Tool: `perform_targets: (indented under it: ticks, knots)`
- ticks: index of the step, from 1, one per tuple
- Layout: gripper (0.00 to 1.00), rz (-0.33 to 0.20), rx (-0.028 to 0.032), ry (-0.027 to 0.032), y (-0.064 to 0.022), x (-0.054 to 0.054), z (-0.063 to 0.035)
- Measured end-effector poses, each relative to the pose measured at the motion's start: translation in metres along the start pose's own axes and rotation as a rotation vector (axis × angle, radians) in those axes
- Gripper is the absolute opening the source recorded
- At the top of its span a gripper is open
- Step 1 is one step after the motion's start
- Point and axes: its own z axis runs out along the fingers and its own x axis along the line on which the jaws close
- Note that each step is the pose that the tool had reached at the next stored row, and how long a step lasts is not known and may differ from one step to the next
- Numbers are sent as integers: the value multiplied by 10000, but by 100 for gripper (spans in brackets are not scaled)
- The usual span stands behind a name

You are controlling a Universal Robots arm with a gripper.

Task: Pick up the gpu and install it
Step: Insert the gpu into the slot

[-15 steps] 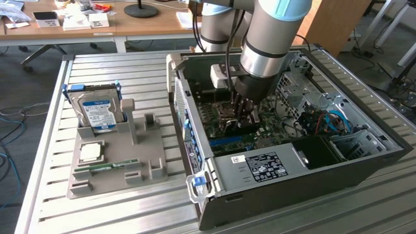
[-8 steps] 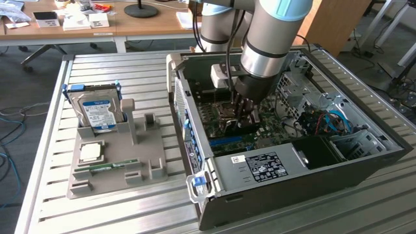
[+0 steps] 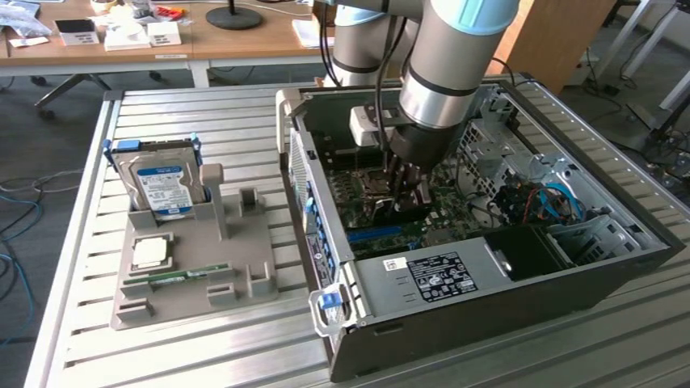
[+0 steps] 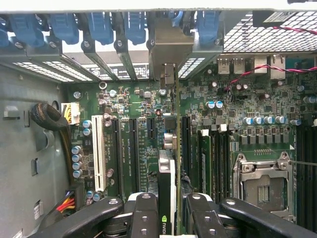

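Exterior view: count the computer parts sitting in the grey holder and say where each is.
3. A hard drive stands upright at the holder's far end, a processor chip lies flat mid-holder, and a memory stick lies nearer the front. None seems hidden.

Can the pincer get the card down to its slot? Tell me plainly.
Probably yes. The pincer grips the graphics card edge-on above the motherboard inside the open computer case. The long slots beneath look unoccupied, with no cable crossing them; the bundled cable lies off to one side.
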Motion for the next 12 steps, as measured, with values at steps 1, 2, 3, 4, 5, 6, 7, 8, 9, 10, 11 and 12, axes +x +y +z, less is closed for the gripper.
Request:
perform_targets:
  ticks: [1,2,3,4,5,6,7,8,9,10,11,12]
  knots:
    - [27,1,0,-1,1,0,1]
    - [27,2,1,-1,1,0,3]
    - [27,2,2,-4,1,1,7]
    - [27,3,2,-5,1,1,13]
    - [27,3,2,-5,1,2,19]
    - [27,3,1,-2,1,3,24]
    - [27,3,0,-1,1,3,24]
    - [27,3,1,-1,1,3,24]
    - [27,3,0,0,1,3,24]
    - [27,2,0,0,1,3,24]
    - [27,2,1,-3,1,4,25]
    - [27,3,2,-4,2,6,26]
